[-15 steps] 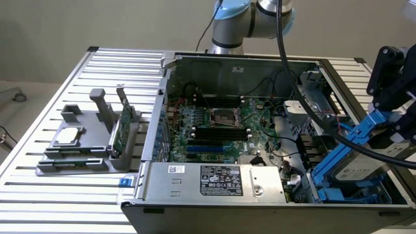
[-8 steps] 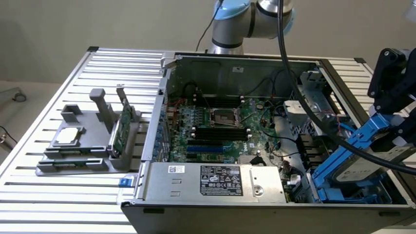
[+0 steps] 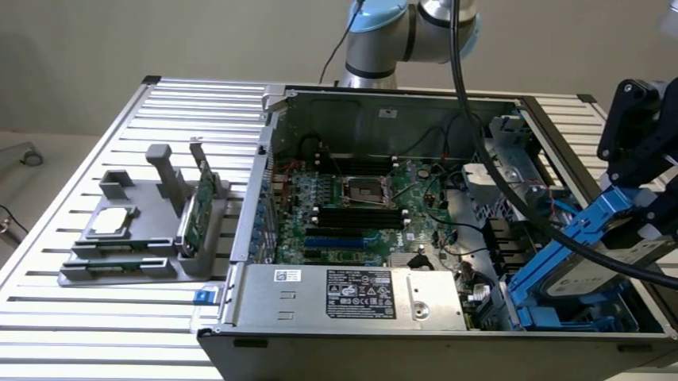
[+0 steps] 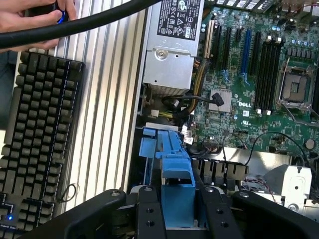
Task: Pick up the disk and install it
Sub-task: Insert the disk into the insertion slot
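I've got the hand [image 3: 639, 213] clamped on the disk [image 3: 572, 287], a black finger pressed against each side of its blue carrier. The exterior view has the disk tilted, its lower end down inside the open case [image 3: 424, 337] at the near corner on the exterior view's right. Room is tight there: the case wall runs just beside the blue rail on one side, and wiring and the motherboard [image 3: 360, 206] crowd the other. A thick black cable [image 3: 471, 127] drapes down across the case and passes in front of the disk. The power supply [image 3: 350, 294] sits along the near edge, just beside the bay.

The wrist view gives me what the exterior view can't: the blue carrier end squarely in the hand [image 4: 178, 199], with more blue plastic in the bay beyond it. Off the case it shows a keyboard [image 4: 40, 139] on the slatted surface [image 4: 109, 124], with a person's fingers [image 4: 30, 20] at its far end.

The exterior view alone shows the disk's silver-grey body, white label and bright blue rails. A grey fixture [image 3: 127, 254] stands well apart on the exterior view's left.
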You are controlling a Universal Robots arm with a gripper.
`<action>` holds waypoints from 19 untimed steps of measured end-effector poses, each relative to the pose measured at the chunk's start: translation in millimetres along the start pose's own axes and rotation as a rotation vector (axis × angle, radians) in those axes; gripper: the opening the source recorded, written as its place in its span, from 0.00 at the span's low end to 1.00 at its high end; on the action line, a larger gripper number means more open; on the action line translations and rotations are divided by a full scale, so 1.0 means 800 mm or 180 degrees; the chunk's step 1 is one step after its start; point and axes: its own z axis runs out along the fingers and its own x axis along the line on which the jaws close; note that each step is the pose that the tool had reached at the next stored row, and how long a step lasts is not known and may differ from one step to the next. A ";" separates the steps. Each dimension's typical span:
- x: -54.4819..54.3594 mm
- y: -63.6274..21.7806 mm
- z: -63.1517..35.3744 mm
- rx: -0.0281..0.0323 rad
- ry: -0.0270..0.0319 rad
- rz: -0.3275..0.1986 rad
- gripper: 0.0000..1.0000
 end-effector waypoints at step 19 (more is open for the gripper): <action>-0.001 0.007 -0.008 0.0162 0.0012 -0.0004 0.33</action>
